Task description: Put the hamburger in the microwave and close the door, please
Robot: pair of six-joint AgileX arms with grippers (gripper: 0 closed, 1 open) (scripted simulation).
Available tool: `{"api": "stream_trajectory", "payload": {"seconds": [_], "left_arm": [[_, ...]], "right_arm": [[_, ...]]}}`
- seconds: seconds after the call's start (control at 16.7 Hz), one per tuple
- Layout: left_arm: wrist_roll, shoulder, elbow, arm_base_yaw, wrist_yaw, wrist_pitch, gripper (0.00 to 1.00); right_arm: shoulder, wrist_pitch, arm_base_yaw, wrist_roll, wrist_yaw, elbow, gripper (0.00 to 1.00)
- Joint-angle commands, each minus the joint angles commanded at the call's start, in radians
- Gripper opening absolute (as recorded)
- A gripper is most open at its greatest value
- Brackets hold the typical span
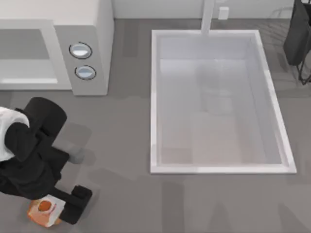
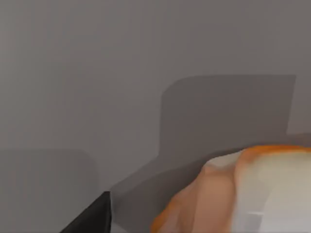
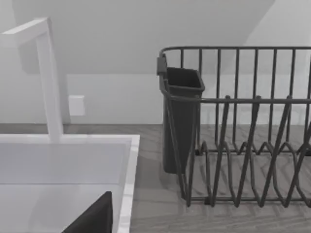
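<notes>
In the lower left of the top view the left gripper (image 1: 62,208) sits low over the hamburger (image 1: 44,209), its black fingers lying along the bun's right side — whether they pinch it or merely flank it I cannot tell. The hamburger rests on the grey table (image 1: 121,194) near the bottom edge, orange-brown with a reddish centre and a pale patch. In the left wrist view the bun (image 2: 243,194) shows at the lower right, with one dark fingertip (image 2: 92,218) at the bottom edge.

The microwave (image 1: 97,29) stands at the upper left, its two round dials (image 1: 80,50) on the side panel facing the camera and its cavity open to the left of them. A white sink (image 1: 155,97) takes up the middle and right of the frame.

The right arm is out of the top view; its wrist view looks across the sink rim (image 3: 129,184) and white tap (image 3: 48,77) to a dark wire dish rack (image 3: 243,126).
</notes>
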State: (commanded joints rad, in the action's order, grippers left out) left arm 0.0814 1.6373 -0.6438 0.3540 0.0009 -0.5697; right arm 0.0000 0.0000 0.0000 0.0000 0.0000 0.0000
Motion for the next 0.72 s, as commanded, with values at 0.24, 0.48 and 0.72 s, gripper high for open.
{"api": "stream_trajectory", "payload": {"seconds": [0.24,0.48,0.72], "left_arm": [[0.000,0.000,0.000,0.000,0.000,0.000,0.62],[0.000,0.000,0.000,0.000,0.000,0.000,0.32],[0.000,0.000,0.000,0.000,0.000,0.000,0.02]], "right_arm": [[0.000,0.000,0.000,0.000,0.000,0.000,1.00],[0.000,0.000,0.000,0.000,0.000,0.000,1.00],[0.000,0.000,0.000,0.000,0.000,0.000,1.00]]}}
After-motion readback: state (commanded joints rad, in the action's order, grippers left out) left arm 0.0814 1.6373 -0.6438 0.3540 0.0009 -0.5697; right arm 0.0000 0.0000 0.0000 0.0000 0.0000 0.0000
